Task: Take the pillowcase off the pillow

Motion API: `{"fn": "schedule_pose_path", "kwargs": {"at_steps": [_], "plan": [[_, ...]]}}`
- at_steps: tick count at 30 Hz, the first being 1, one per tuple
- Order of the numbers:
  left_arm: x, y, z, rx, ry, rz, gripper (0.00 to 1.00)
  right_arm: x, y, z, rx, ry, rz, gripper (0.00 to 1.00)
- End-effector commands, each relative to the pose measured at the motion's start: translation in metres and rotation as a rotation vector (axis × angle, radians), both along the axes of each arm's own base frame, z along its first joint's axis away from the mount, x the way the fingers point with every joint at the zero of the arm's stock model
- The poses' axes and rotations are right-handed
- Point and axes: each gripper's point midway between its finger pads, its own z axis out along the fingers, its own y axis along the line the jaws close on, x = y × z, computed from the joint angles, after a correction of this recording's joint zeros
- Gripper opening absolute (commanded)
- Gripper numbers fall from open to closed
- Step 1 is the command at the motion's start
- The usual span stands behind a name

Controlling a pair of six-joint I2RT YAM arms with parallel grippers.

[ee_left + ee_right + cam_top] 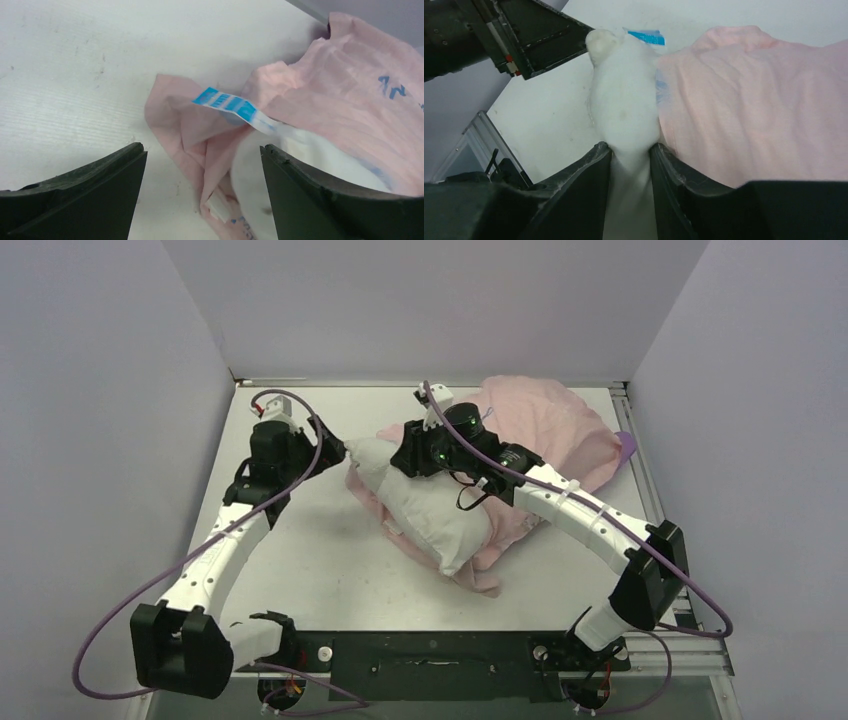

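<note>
The white pillow lies slanted at the table's middle, most of it bare. The pillowcase, turned pale pink side out, is bunched behind and under it, with a purple bit at the far right. My right gripper is partly open around the pillow's upper part; the right wrist view shows white stuffing pinched at the gripper. My left gripper is open at the pillow's far-left corner. In the left wrist view, pink cloth, a blue tag and the white pillow lie by the gripper.
The white table is walled at the back and both sides. A metal rail runs along the right edge. The left gripper's body shows in the right wrist view, close to the pillow's corner.
</note>
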Motion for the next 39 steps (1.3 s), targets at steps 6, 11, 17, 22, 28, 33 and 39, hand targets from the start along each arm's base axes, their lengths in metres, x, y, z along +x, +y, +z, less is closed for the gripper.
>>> {"fn": "schedule_pose_path", "kwargs": {"at_steps": [6, 11, 17, 22, 28, 33, 39], "plan": [[-0.066, 0.008, 0.014, 0.190, 0.046, -0.086, 0.88, 0.016, -0.017, 0.047, -0.017, -0.100, -0.005, 0.72], [-0.090, -0.016, 0.033, 0.220, 0.001, -0.186, 0.93, 0.020, -0.072, 0.033, -0.117, -0.082, -0.146, 0.92], [-0.114, -0.073, 0.027, 0.213, -0.074, -0.367, 0.94, 0.005, -0.141, -0.003, -0.240, 0.002, -0.297, 0.96], [-0.137, -0.117, 0.029, 0.245, -0.113, -0.489, 0.97, -0.021, -0.180, -0.025, -0.324, 0.058, -0.381, 0.90], [-0.155, -0.158, 0.023, 0.339, -0.131, -0.598, 0.97, -0.042, -0.201, -0.060, -0.359, 0.123, -0.431, 0.90], [-0.160, -0.180, 0.021, 0.444, -0.141, -0.643, 0.96, -0.048, -0.198, -0.073, -0.316, 0.135, -0.421, 0.90], [-0.163, -0.206, 0.016, 0.513, -0.130, -0.697, 0.96, -0.058, -0.178, -0.090, -0.256, 0.171, -0.323, 0.90]]}}
